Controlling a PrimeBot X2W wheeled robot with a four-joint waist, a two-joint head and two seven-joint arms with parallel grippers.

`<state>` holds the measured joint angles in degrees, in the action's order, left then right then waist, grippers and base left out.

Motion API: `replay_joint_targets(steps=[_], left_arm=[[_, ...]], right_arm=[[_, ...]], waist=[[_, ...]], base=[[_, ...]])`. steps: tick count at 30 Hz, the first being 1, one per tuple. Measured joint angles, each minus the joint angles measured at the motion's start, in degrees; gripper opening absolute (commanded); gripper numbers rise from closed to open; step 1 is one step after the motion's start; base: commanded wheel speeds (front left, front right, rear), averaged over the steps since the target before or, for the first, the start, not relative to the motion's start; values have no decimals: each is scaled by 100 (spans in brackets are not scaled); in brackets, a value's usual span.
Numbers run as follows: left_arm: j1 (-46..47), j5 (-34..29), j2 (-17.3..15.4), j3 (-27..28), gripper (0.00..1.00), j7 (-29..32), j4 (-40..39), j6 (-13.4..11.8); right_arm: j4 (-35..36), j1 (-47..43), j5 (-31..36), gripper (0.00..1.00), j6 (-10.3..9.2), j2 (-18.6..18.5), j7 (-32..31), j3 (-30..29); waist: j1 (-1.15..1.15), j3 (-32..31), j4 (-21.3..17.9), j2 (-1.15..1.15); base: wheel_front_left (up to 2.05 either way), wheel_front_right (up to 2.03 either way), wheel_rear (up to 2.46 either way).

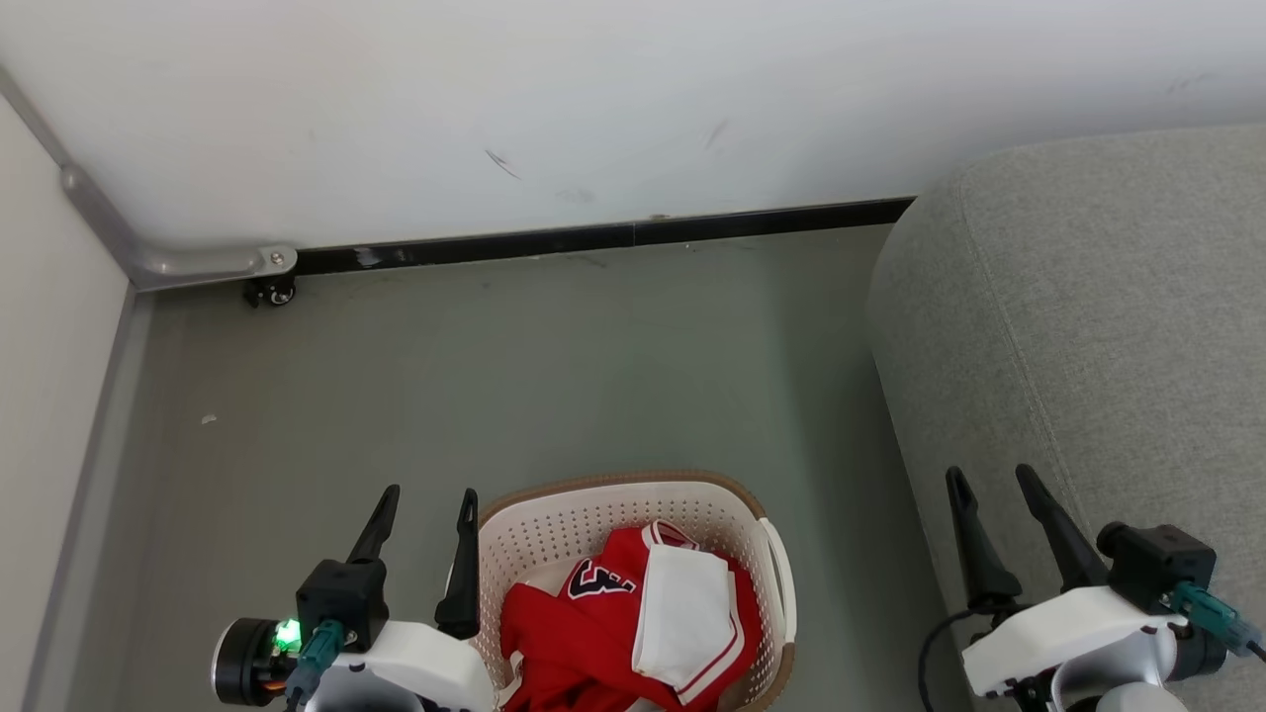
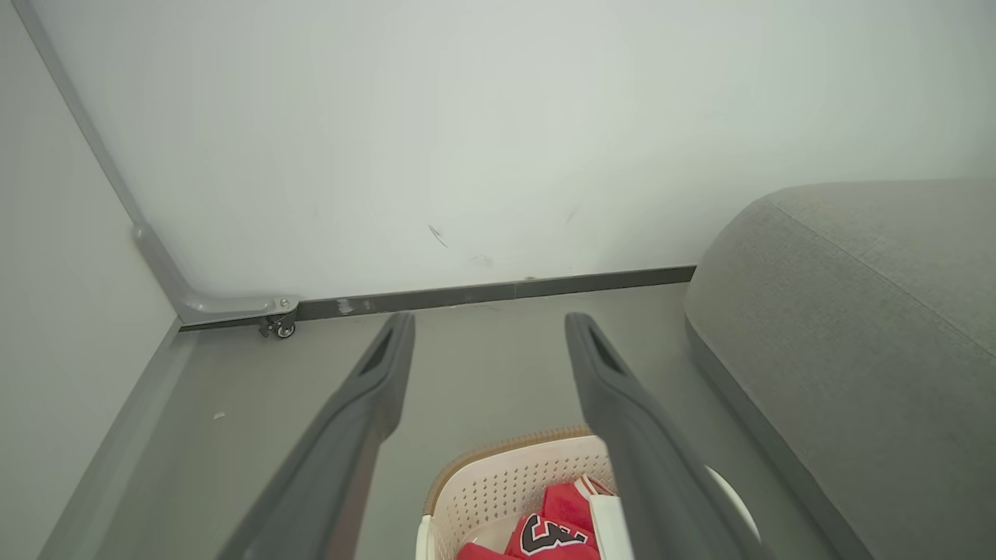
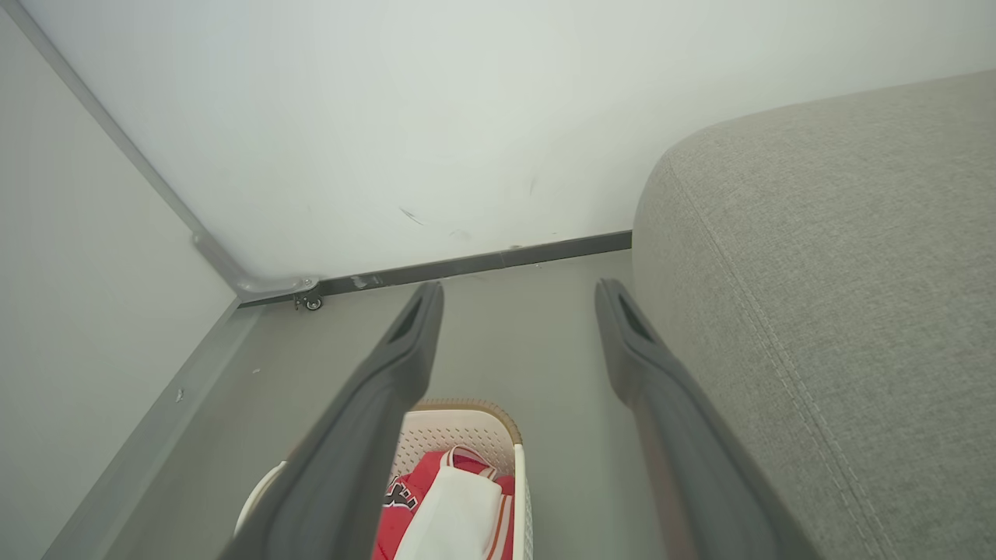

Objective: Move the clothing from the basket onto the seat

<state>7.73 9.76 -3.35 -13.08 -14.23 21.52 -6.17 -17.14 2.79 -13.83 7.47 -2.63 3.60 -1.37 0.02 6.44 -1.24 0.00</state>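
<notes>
- At your far left stands a pale side panel [image 1: 49,346] with a grey metal edge. Its bracket meets the white wall [image 1: 593,99] at the corner, where a small black caster [image 1: 269,293] sits on the floor [image 1: 554,376].
- A black skirting strip [image 1: 613,235] runs along the foot of the wall from that corner to the seat.
- Your left gripper [image 1: 430,491] is at the lower left of the head view, jaws spread wide and empty. Its inner finger overlaps the left rim of the basket [image 1: 613,482] in that view; whether it touches the rim cannot be told.
- The basket stands on the grey floor between your two grippers, near the seat but apart from it.
- The clothing [image 1: 584,643] lies inside the basket, bunched. The red mesh shows a dark navy logo [image 1: 598,580] facing up, and a white panel [image 1: 687,613] with red-white stripe trim is folded over the right side. It appears to be more than one garment, though the bundle is too crumpled to count.
- The seat [image 1: 1088,326], grey woven fabric with a rounded corner, takes up the right of the head view.
- Your right gripper [image 1: 989,473] is at the lower right, over the seat's near edge, jaws spread wide and empty.
</notes>
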Motion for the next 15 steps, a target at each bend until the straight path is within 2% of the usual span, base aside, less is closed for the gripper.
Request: replay_joint_targets(steps=[15], left_arm=[[473,-112,-1,-178,100,-23,651,170]], right_arm=[[172,236,-65,100,0,7,124,-32]], waist=[[0,570,-170,0]], base=[[0,0,0]])
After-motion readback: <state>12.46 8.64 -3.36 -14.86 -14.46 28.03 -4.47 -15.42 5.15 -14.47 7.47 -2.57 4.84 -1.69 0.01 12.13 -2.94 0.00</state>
